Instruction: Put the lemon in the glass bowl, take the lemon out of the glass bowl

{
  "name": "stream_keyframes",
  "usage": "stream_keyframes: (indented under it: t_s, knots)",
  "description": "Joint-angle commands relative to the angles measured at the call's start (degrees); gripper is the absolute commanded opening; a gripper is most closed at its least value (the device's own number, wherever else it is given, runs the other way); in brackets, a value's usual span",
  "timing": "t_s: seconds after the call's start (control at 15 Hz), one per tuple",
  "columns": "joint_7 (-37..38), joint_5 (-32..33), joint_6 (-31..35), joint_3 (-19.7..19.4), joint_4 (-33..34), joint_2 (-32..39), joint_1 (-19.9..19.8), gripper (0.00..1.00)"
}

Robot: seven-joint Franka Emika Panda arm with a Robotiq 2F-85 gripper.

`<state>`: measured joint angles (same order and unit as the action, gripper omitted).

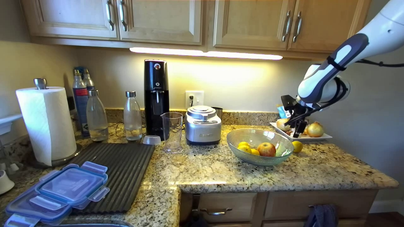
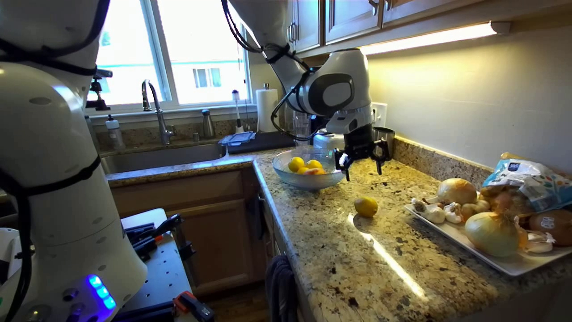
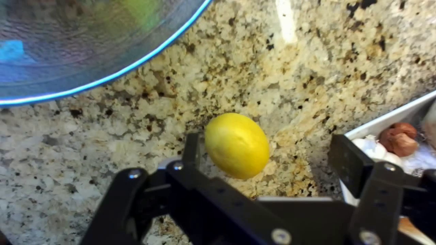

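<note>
— Please, where is the lemon (image 2: 366, 207)?
— It lies on the granite counter (image 2: 330, 264), outside the glass bowl (image 2: 309, 182) and near to it. In an exterior view I see it at four o'clock from the bowl.
— And what does the bowl contain?
— Some yellow citrus fruits (image 1: 244, 147) and one red-yellow apple (image 1: 266, 149).
— How does the gripper (image 2: 363, 172) stand?
— Its two fingers are spread wide apart, and it hangs above the lemon, apart from it. In the wrist view the lemon appears between the fingers, closer to the finger at nine o'clock.
— And at three o'clock?
— There, from the lemon, is the white plate (image 3: 381, 121), which carries onions (image 2: 491, 233) and garlic bulbs (image 2: 453, 212).
</note>
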<state>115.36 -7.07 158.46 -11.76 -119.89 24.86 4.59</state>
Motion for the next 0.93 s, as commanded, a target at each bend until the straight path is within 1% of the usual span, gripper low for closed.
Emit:
stream_keyframes:
  t_s: [0.0, 0.27, 0.47, 0.6, 0.67, 0.87]
  knots:
    - [-3.8, -0.6, -4.0, 2.5, -5.5, -9.0, -0.8, 1.0]
    - [-5.9, 0.7, -14.0, 4.1, -6.0, -14.1, -0.8, 1.0]
    - [-5.7, 1.6, -18.2, 4.8, -6.4, -17.1, -1.0, 1.0]
    - [-5.2, 2.8, -19.9, 5.1, -6.7, -18.6, -1.1, 1.0]
    - [-5.0, 1.7, -18.3, 5.5, -3.5, -14.6, -1.4, 1.0]
    - [-5.0, 1.8, -18.5, 5.8, -3.4, -14.6, -1.5, 1.0]
